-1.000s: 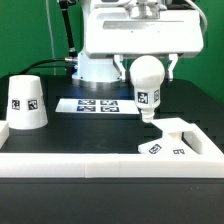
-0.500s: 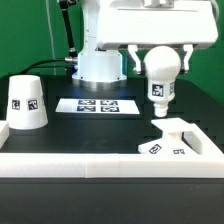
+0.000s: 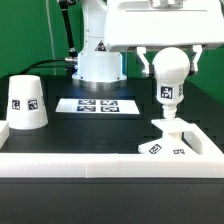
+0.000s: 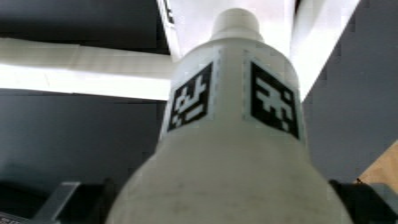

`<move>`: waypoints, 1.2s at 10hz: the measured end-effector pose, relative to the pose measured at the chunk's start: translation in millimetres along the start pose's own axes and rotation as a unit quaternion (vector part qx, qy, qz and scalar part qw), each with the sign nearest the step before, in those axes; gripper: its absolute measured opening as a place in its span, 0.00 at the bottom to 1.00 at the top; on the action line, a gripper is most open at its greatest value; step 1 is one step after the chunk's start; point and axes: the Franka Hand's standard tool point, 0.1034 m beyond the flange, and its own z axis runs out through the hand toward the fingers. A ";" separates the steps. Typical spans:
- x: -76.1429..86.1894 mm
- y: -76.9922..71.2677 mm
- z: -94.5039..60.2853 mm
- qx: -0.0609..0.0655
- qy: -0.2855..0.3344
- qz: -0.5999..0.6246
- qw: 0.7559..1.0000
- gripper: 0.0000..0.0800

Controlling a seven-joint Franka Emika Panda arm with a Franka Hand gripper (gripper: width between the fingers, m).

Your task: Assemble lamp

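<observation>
The gripper [image 3: 170, 62] is holding the bulb [image 3: 169, 88] up over the exterior view's right side of the table, its two fingers [image 3: 147, 63] pinching the round ball from either side. The bulb is hanging straight below the fingers with its long axis upright, ball on top and narrow stem pointing down (the wrist view is looking right along it [image 4: 228, 130], tags on the neck, tip farthest off). Directly under that tip the base [image 3: 182, 142] is lying flat, its raised socket sitting just beneath the stem. From here I can't tell whether they are touching or just apart. I'd judge the coming move to be a straight descent along that upright axis, so tip over socket is what counts. The shade [image 3: 27, 103] is standing well apart at the exterior view's left, wide end down.
</observation>
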 end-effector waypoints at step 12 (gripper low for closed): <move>4.2 0.2 11.0 0.001 -0.005 -0.057 0.998 0.72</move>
